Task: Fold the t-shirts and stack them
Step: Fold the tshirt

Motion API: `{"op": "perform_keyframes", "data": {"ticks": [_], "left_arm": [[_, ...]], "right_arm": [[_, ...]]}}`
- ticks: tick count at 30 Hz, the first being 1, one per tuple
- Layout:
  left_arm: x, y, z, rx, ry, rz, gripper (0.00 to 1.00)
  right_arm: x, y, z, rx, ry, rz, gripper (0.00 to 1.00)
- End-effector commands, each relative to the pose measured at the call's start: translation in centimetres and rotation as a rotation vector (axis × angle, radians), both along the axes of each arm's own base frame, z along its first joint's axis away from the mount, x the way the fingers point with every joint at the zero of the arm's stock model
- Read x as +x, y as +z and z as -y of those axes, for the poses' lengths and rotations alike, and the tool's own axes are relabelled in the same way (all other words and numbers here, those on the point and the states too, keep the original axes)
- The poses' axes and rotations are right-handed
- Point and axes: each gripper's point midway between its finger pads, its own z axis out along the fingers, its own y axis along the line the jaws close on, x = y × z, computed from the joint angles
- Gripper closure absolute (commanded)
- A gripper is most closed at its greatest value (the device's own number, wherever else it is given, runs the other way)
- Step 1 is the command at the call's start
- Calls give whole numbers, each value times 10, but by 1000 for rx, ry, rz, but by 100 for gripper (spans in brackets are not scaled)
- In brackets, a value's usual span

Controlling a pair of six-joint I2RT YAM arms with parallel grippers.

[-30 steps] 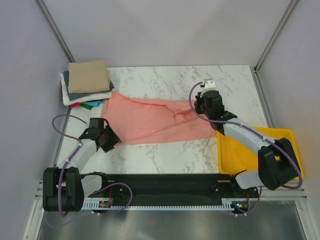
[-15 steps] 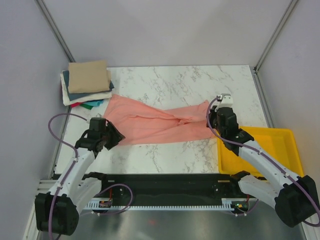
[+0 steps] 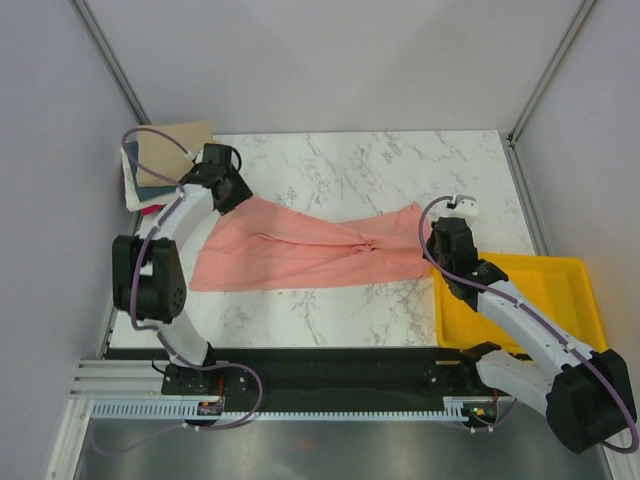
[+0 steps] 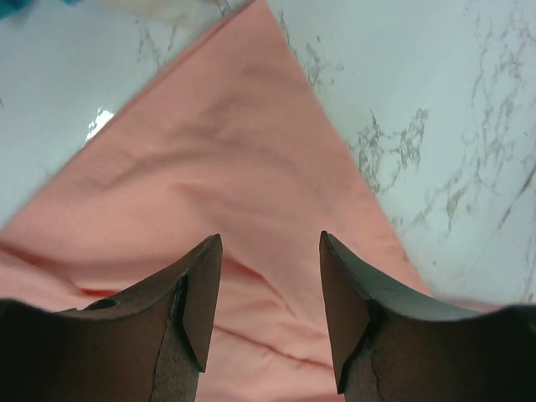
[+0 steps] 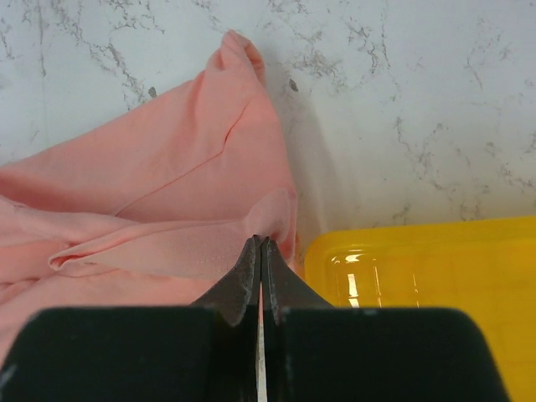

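A large salmon-pink t-shirt (image 3: 300,248) lies spread and creased across the marble table (image 3: 380,170). My left gripper (image 3: 233,194) hangs open over its back left corner, and in the left wrist view the pink cloth (image 4: 218,159) lies below the parted fingers (image 4: 197,293) of the gripper (image 4: 270,289). My right gripper (image 3: 437,252) is at the shirt's right edge. In the right wrist view this gripper (image 5: 261,248) is shut on a raised fold of pink cloth (image 5: 167,184). A stack of folded t-shirts (image 3: 165,152), tan on top, sits at the back left, partly hidden by my left arm.
A yellow plastic tray (image 3: 560,285) stands at the near right, its rim (image 5: 419,251) right beside the right gripper's fingers. Grey walls and metal posts close in the table on three sides. A black rail carries the arm bases along the near edge.
My left arm has swung from the near left to the shirt's back left corner. The right gripper has drawn the shirt's right edge nearer, towards the tray.
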Motion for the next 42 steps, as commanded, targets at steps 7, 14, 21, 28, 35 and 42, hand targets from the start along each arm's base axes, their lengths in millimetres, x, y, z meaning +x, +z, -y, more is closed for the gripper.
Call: {"op": "perform_keyframes", "data": {"ticks": [7, 14, 21, 28, 35, 42], "left_arm": [[115, -30, -13, 191, -25, -21, 45], [139, -63, -30, 282, 30, -109, 45], [134, -91, -30, 290, 35, -171, 46], [128, -105, -27, 270, 18, -210, 51], [138, -103, -15, 221, -24, -200, 92], [151, 14, 18, 100, -49, 33, 98]], "right_arm": [[-1, 15, 5, -11, -2, 25, 100], [-3, 17, 2, -16, 32, 27, 100], [0, 12, 1, -25, 39, 10, 100], [1, 13, 2, -27, 36, 13, 100], [4, 15, 1, -25, 34, 21, 100], [41, 33, -15, 34, 26, 64, 100]]}}
